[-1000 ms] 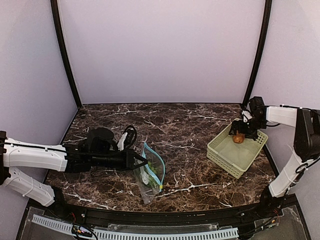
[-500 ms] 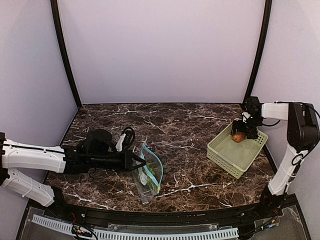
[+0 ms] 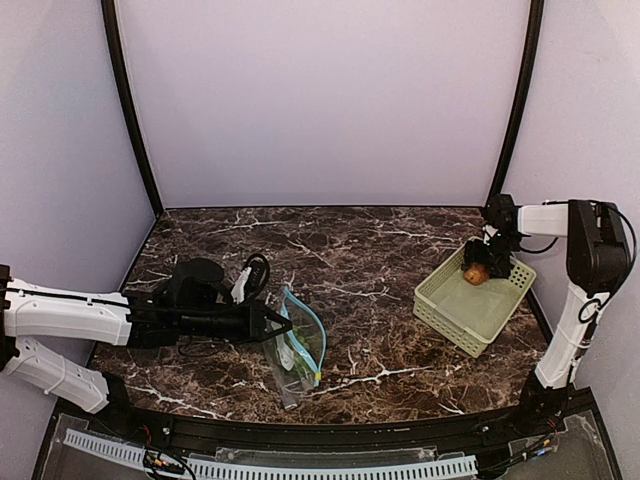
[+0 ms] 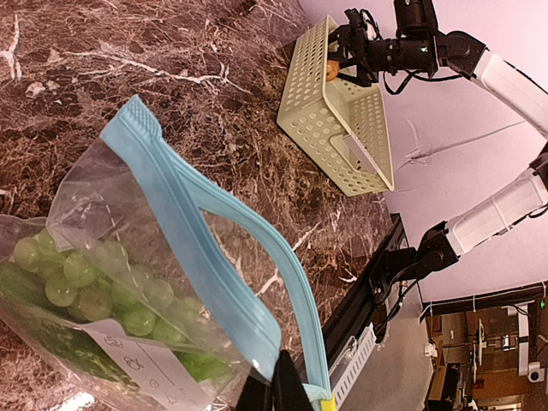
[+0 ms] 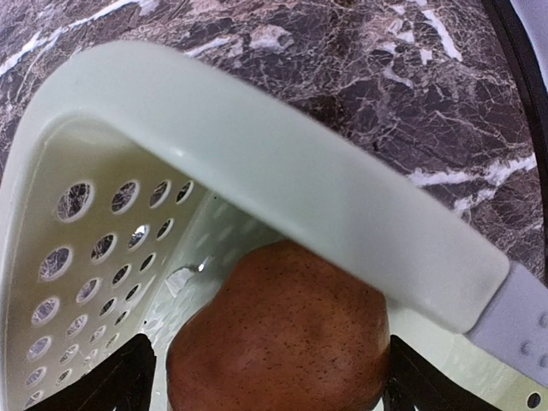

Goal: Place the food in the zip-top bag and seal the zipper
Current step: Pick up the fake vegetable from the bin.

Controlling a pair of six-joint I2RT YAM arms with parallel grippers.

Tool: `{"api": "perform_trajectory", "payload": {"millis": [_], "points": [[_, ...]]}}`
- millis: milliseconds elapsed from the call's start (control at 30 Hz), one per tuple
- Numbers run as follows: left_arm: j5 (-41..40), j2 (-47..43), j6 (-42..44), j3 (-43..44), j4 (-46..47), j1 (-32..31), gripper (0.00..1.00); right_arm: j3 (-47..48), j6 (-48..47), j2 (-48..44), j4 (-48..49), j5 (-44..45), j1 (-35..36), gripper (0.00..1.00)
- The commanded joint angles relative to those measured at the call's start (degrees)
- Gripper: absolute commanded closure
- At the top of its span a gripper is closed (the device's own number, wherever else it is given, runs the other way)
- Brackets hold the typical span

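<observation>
Pale lilac walls [image 3: 320,100] close in a dark marble table [image 3: 380,240] with white veins. The left arm [image 3: 70,312] stretches low across the near left of the table, and the right arm [image 3: 585,250] reaches in from the right edge.

A pale green slotted basket [image 3: 440,322] sits on the right side of the table. The bag [image 3: 297,350], clear plastic, lies near the middle of the table, towards the near edge. The left claw [image 4: 278,390] is clenched on the bag's edge, close to one end of the zipper [image 4: 193,227]. The zipper's two blue strips stand parted, so the mouth gapes.

Inside the bag rest the green grapes [image 4: 77,274], a lumpy cluster seen through the plastic.

The potato [image 5: 278,342] is in the far corner of the basket, just under the rim. The right claw [image 3: 477,270] grasps it, with a dark finger [image 5: 124,385] pressed to each side.

A small white label [image 4: 141,368] is on the bag's lower part.
</observation>
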Motion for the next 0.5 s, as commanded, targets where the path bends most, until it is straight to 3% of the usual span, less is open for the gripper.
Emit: {"api": "perform_trajectory", "payload": {"millis": [0,467], "points": [[-0.2,-0.6,0.3,-0.9,0.1,0.4,0.99,0.9,0.3,0.6,0.5,2.4,-0.1,0.14],[-0.1,-1.1,0.4,-0.9,-0.1,0.5,0.99,0.0,-0.8,-0.8,0.8,2.1,-0.1,0.33]]}}
